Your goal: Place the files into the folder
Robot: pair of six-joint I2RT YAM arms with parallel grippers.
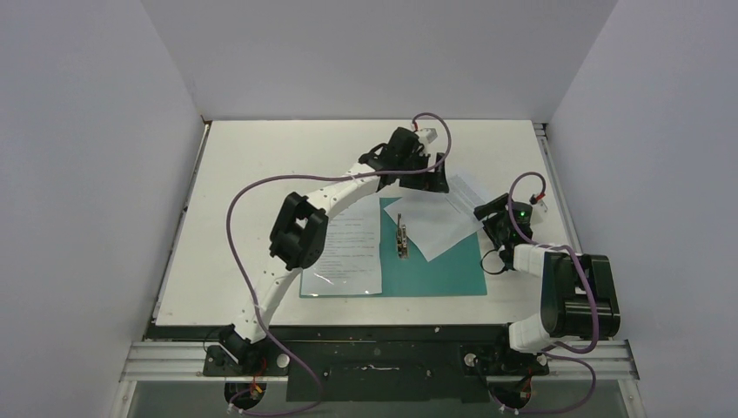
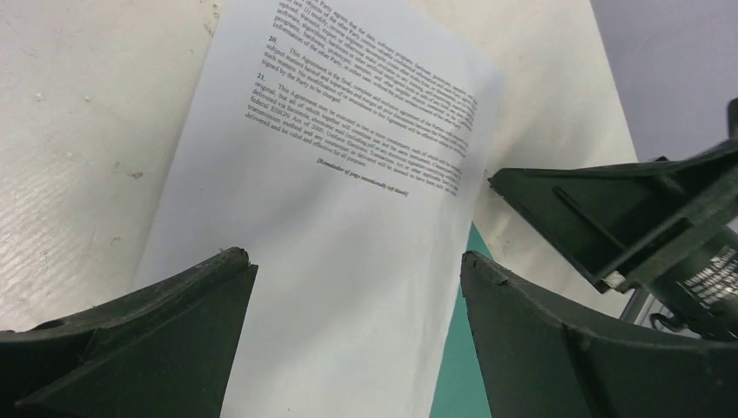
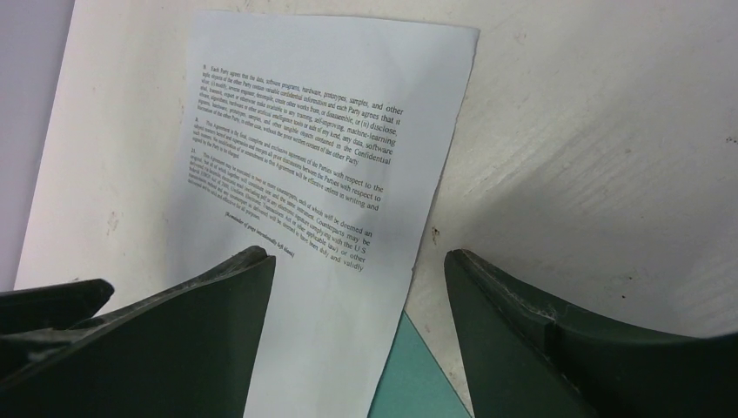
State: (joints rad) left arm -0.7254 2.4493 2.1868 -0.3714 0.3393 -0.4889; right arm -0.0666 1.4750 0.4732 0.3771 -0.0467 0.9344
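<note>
Left pincer and right pincer: both spread wide, empty. The loose sheet lies beneath and ahead of each, long axis running away from the fingers, near end overlapping the folder. Neither arm is clearly nearer.

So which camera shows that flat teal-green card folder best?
The top external view: the flat teal-green card folder lies open, nearly whole. Each wrist view catches only a teal sliver beside the white printed sheet.
</note>
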